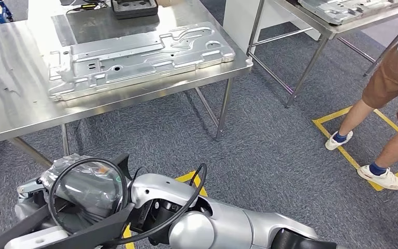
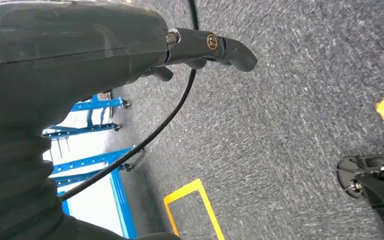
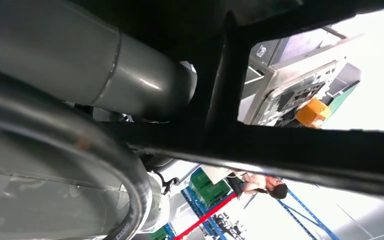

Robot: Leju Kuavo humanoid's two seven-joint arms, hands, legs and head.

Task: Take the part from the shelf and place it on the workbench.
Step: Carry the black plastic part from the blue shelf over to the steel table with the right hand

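Observation:
A large silver stamped metal part (image 1: 145, 57) lies flat on the steel workbench (image 1: 10, 98), ahead of me and a little to the left. My silver arm (image 1: 223, 223) and a looped black cable cross the bottom of the head view, well short of the bench. In the left wrist view my left hand (image 2: 190, 47) hangs over grey carpet. Its dark fingers (image 2: 230, 50) reach out and hold nothing.
A second steel table (image 1: 337, 26) at the back right carries another metal panel (image 1: 347, 8). A person (image 1: 388, 88) walks on the right by yellow floor tape (image 1: 342, 150). A black tray (image 1: 133, 7) sits at the bench's far edge. Blue racking (image 2: 95, 130) stands behind my left arm.

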